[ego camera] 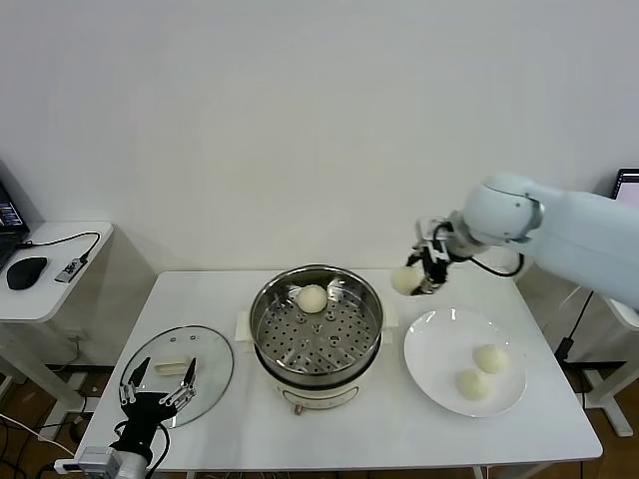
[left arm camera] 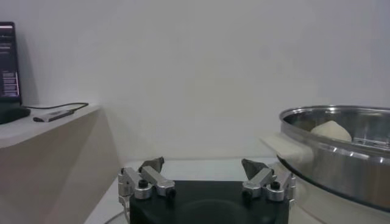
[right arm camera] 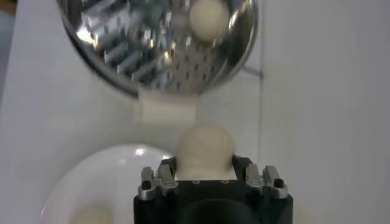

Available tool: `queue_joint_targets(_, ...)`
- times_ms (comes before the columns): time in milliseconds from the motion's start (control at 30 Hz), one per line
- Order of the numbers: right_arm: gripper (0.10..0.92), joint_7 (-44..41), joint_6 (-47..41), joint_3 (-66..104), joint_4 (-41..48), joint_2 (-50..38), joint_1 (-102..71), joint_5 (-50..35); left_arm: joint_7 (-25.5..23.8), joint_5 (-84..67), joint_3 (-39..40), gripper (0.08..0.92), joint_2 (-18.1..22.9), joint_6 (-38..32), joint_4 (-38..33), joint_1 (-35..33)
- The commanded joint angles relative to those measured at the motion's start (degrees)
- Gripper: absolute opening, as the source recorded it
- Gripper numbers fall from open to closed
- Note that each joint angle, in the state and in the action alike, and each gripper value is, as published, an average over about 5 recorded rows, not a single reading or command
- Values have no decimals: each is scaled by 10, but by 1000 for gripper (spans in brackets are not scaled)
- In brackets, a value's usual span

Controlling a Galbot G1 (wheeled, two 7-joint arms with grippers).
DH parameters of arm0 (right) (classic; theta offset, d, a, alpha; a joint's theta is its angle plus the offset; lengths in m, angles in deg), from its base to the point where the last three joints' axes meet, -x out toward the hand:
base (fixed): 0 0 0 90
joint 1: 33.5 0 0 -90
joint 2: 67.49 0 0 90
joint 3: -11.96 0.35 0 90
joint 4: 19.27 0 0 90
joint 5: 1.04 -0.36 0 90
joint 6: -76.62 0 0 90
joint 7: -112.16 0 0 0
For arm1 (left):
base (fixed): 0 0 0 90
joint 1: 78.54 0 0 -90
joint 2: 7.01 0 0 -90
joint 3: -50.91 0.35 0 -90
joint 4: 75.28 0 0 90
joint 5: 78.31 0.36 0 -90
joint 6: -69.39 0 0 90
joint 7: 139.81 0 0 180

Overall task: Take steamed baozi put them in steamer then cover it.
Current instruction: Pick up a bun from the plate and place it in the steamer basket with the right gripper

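My right gripper [ego camera: 423, 271] is shut on a cream-white baozi [ego camera: 406, 280], held in the air between the steamer [ego camera: 262, 311] and the white plate [ego camera: 437, 342]. In the right wrist view that baozi [right arm camera: 206, 148] sits between the jaws of the right gripper [right arm camera: 205, 162]. One baozi [ego camera: 313, 297] lies on the perforated tray inside the steamer. Two more baozi [ego camera: 490, 358] [ego camera: 472, 383] rest on the plate. The glass cover [ego camera: 215, 359] lies flat on the table left of the steamer. My left gripper [ego camera: 158, 384] is held open well above the table, holding nothing.
A low side table [ego camera: 60, 289] at the far left carries a mouse [ego camera: 26, 271], a cable and a laptop corner. A screen edge [ego camera: 627, 185] shows at the far right. The steamer's rim [left arm camera: 341, 112] stands close beside the left gripper [left arm camera: 204, 165].
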Motion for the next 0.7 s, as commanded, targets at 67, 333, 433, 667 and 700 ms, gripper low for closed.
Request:
queue_joint_targets(67, 585, 73, -63, -23, 22, 185, 1, -134, -1, 1, -1, 823, 1, 0, 0, 1)
queue_joint_targets(333, 585, 94, -70, -12, 80, 257, -76, -119, -1, 2, -4, 823, 7, 0, -1, 5)
queue_joint_targets(433, 585, 100, -70, -11, 100, 274, -94, -109, -1, 2, -5, 823, 8, 0, -1, 5)
queue_joint_targets(667, 585, 113, -70, -10, 144, 309, -111, -105, -1, 2, -9, 823, 6, -2, 0, 6)
queue_joint_targets(700, 585, 113, -70, -10, 149, 314, -113, -104, -1, 1, -9, 823, 6, -2, 0, 6)
